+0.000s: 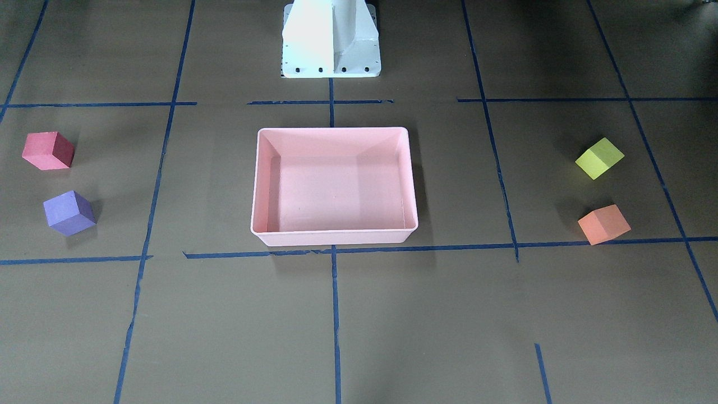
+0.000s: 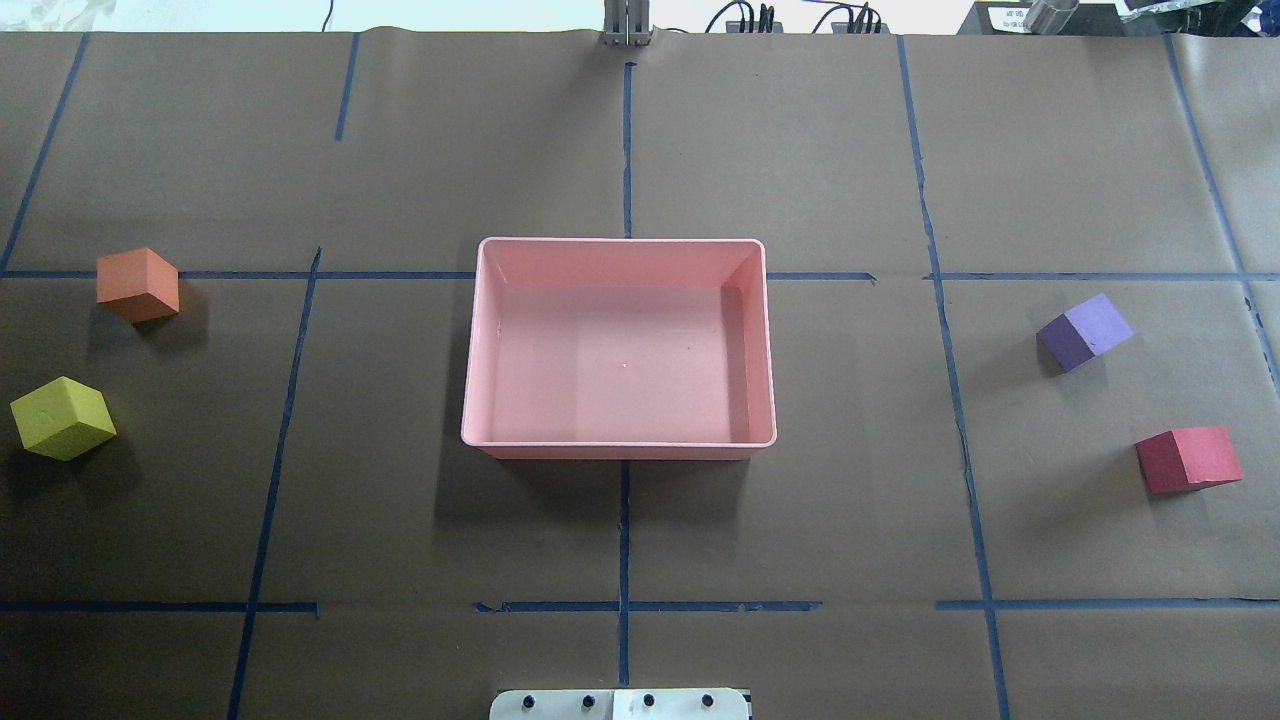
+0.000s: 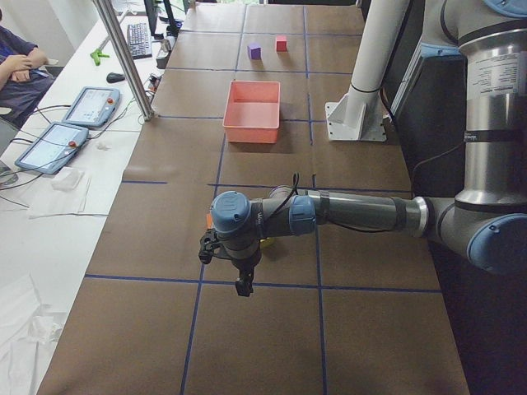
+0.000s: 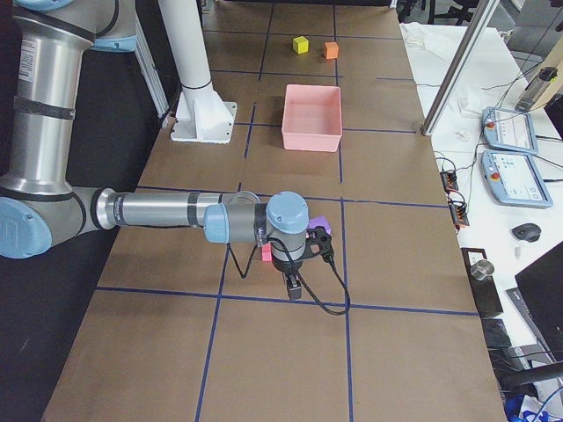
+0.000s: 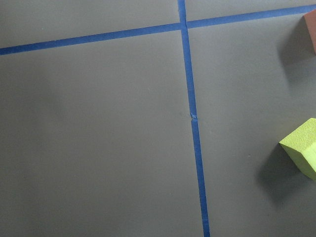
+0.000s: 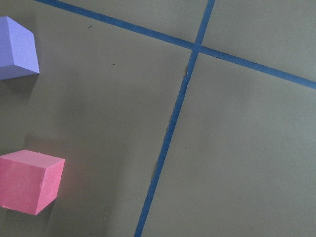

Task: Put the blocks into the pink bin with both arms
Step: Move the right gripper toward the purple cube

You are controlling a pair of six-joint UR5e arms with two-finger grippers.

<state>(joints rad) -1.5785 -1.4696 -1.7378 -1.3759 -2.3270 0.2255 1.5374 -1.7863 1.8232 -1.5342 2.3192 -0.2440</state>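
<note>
The pink bin (image 2: 620, 451) sits at the middle of the table (image 2: 850, 520), with the orange block (image 2: 138, 285) and green block (image 2: 62, 418) near its left edge and the purple block (image 2: 1085, 332) and red block (image 2: 1190, 459) near its right, and I cannot tell whether the left pincer (image 3: 244, 287) or right pincer (image 4: 294, 289) is apart.

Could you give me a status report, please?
Left gripper, right gripper: state unclear. Orange block, yellow-green block, purple block, red block all outside pink bin. No obstruction seen.

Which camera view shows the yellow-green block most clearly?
Overhead exterior: the yellow-green block lies whole and large there. Front-facing shows it whole; the left wrist view cuts it at the edge; exterior right shows it tiny; in exterior left the left arm mostly hides it.
</note>
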